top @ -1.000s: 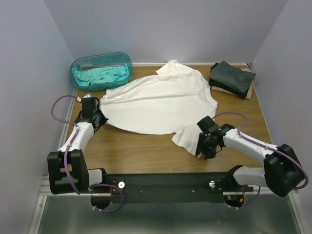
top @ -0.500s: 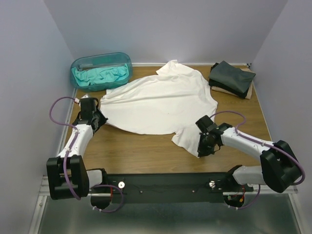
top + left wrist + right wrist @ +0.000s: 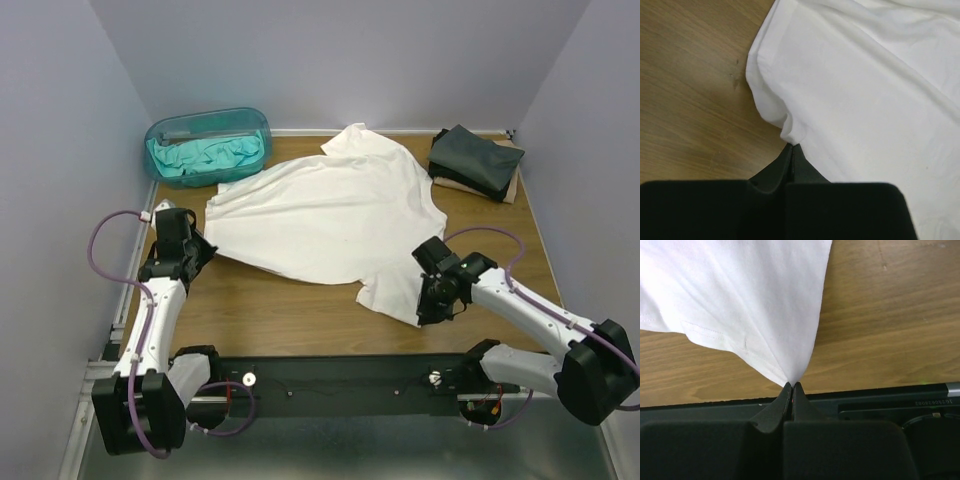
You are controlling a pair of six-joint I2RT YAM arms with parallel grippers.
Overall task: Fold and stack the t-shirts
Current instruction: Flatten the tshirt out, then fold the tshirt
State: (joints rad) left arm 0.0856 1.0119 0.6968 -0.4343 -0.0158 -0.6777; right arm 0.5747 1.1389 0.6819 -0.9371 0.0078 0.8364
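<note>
A white t-shirt (image 3: 330,205) lies spread across the middle of the wooden table, its cloth (image 3: 865,85) filling the left wrist view. My left gripper (image 3: 200,245) is shut on the shirt's near left corner (image 3: 792,137). My right gripper (image 3: 432,312) is shut on the near right corner (image 3: 792,375), where the cloth is drawn into a taut point just above the black base rail. Dark folded t-shirts (image 3: 470,160) sit stacked at the back right. A teal t-shirt (image 3: 205,155) lies crumpled inside the tub at the back left.
The translucent teal tub (image 3: 258,122) stands at the back left corner. A brown board (image 3: 512,186) lies under the dark stack. The black base rail (image 3: 330,375) runs along the near edge. Grey walls close in on three sides.
The right gripper closed on the shirt's near right corner and lifted it slightly. The left gripper lifted its corner a little higher.
</note>
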